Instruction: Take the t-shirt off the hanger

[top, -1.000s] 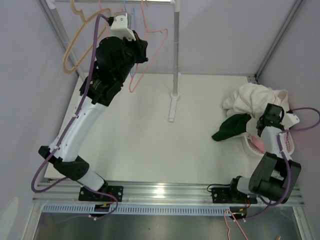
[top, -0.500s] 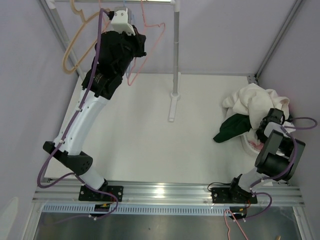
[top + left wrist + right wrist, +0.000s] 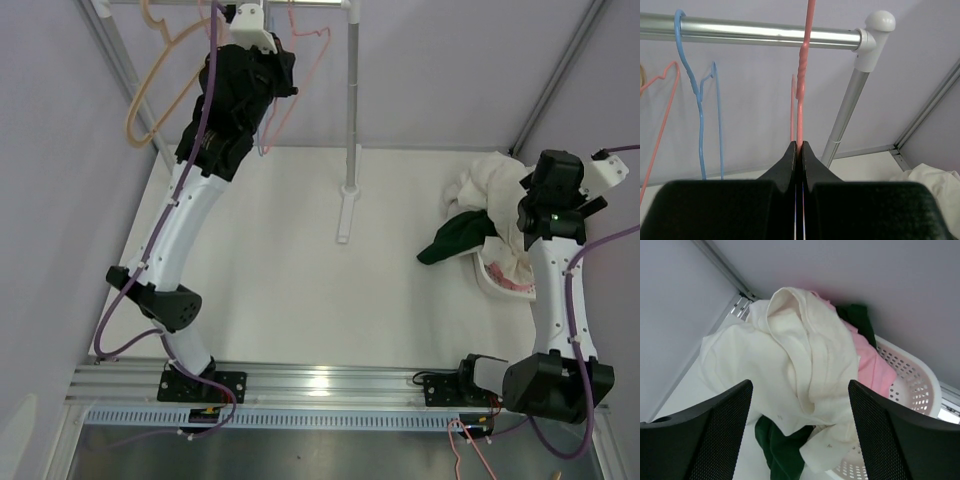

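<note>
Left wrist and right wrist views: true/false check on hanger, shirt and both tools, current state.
1. The left tool is shut on the pink hanger. True.
2. A t-shirt hangs on the pink hanger. False: its wire is bare.
3. The right tool is shut on the white t-shirt. False: its jaws stand open above the shirt, which lies on the pile at the basket.
4. A blue hanger is hooked over the rail. True.
5. The white t-shirt is the only garment at the basket. False: a pink garment and a green garment lie under it.
</note>
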